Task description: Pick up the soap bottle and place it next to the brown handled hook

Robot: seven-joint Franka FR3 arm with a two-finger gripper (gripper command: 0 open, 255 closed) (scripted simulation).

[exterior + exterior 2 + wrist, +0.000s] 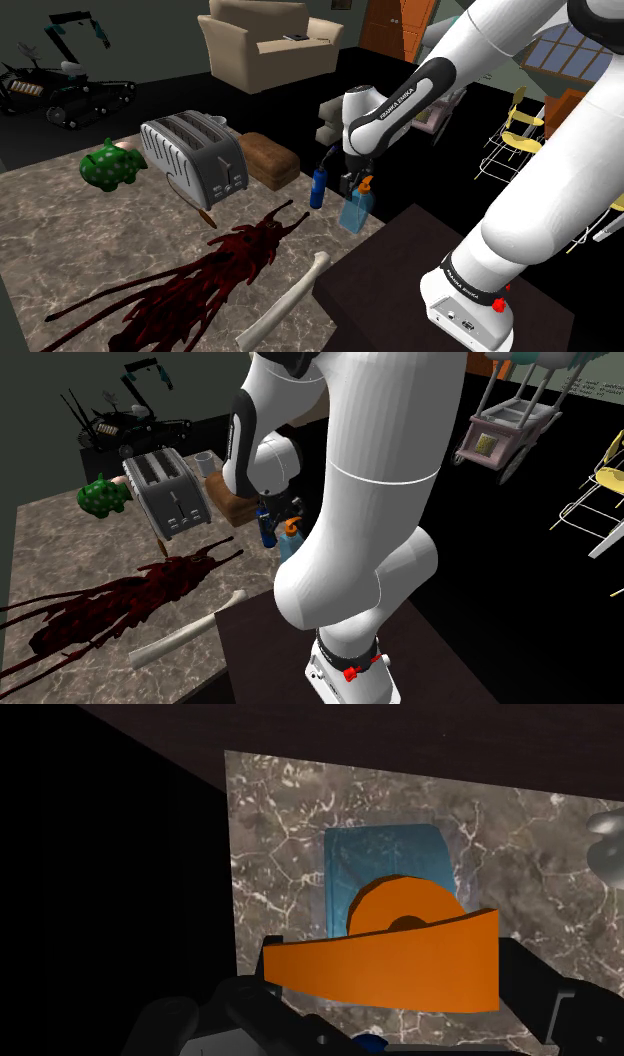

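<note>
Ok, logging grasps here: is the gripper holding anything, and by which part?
Cannot be told. The gripper sits at the orange pump top of the soap bottle, which stands on the marble counter; contact isn't visible.

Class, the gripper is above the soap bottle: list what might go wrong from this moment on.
1. The open gripper straddles the wide orange pump; closing there may catch only the nozzle, so the bottle might twist or slip.
2. A blue cylinder stands close beside the bottle and may get knocked.
3. The bottle stands near the table edge; a nudge might tip it off.
</note>
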